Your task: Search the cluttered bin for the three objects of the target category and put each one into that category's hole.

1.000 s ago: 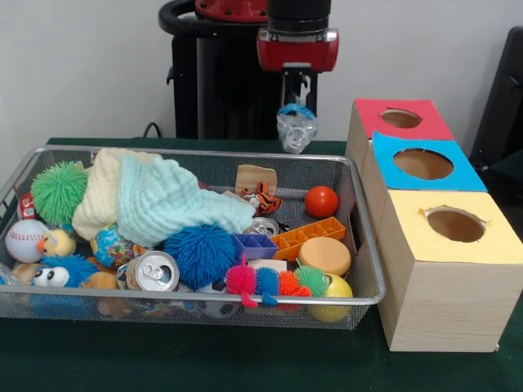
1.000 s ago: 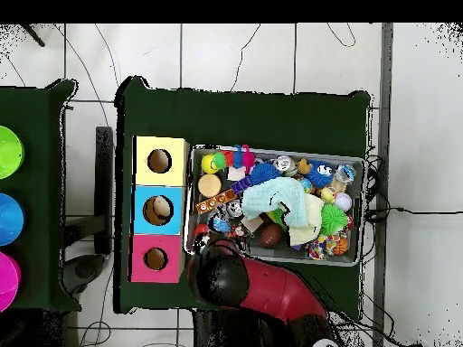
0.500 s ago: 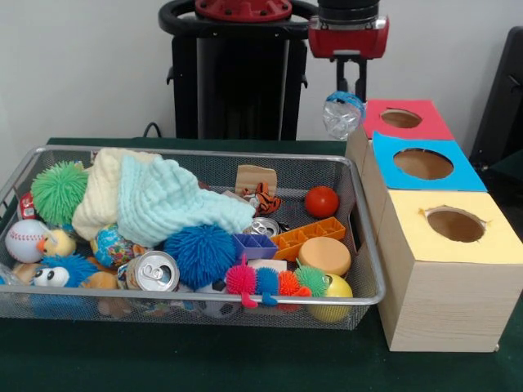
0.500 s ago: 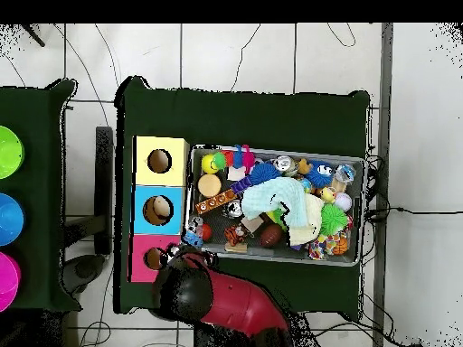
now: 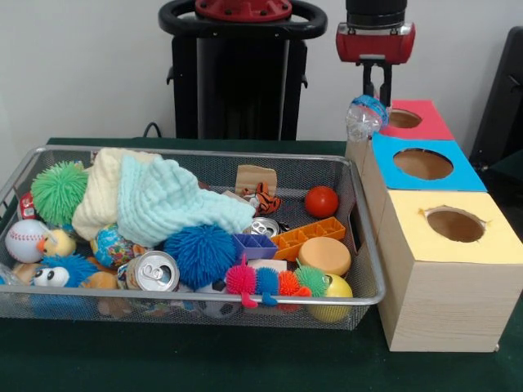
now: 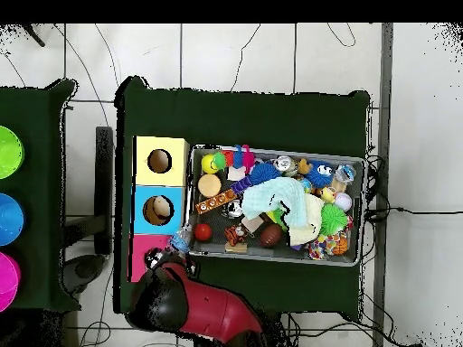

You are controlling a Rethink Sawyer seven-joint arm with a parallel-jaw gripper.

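Observation:
My gripper [image 5: 375, 96] is shut on a crumpled clear plastic bottle [image 5: 364, 116] with a blue label. The bottle hangs just past the right far corner of the wire mesh bin [image 5: 196, 153], beside the red-topped box. The round hole [image 5: 423, 164] in the blue-topped box lies nearer the camera and right of the bottle. In the overhead view the bottle [image 6: 180, 240] sits between the bin [image 6: 276, 260] and the red-topped box, with the gripper [image 6: 168, 257] partly hidden by the arm. The blue box's hole also shows in that view [image 6: 157, 210].
A red-topped box [image 5: 433, 124] and a yellow-topped box [image 5: 490, 245] flank the blue one. The bin holds a pale blue towel [image 5: 163, 196], a soda can [image 5: 154, 271], a blue spiky ball [image 5: 200, 253], a red ball [image 5: 321, 201] and several other toys. Coloured bowls [image 6: 7, 217] stand on a side table.
My gripper has carried the bottle from above the bin's far rim sideways to the boxes, right in the front view, and now hangs by the red-topped box.

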